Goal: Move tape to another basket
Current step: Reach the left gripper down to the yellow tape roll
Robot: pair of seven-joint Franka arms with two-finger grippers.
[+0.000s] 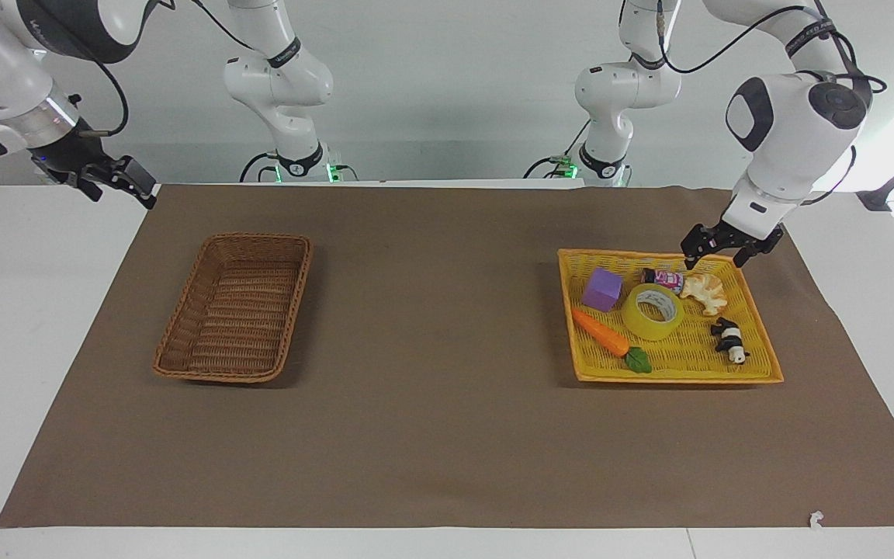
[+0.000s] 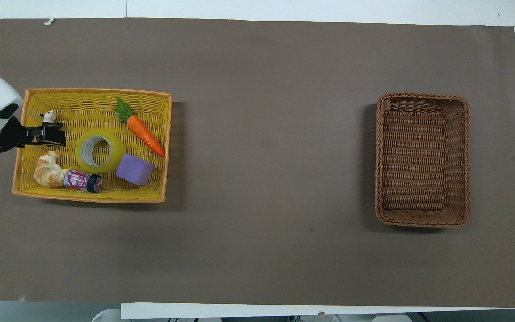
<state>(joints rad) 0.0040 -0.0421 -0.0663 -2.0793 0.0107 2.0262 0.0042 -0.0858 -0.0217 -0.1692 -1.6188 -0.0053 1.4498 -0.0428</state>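
The tape (image 1: 653, 311) lies flat in the yellow tray (image 1: 757, 365) at the left arm's end of the bench, among a purple cube (image 1: 601, 289), a carrot (image 1: 601, 332), a small bottle (image 1: 663, 278), a croissant (image 1: 704, 291) and a panda figure (image 1: 729, 339). The left gripper (image 1: 714, 253) hangs over the tray's panda-and-croissant end, fingers spread, holding nothing. The basket (image 1: 234, 307) sits at the right arm's end. The right gripper (image 1: 123, 185) waits over that end's robot-side corner; its fingers are open.
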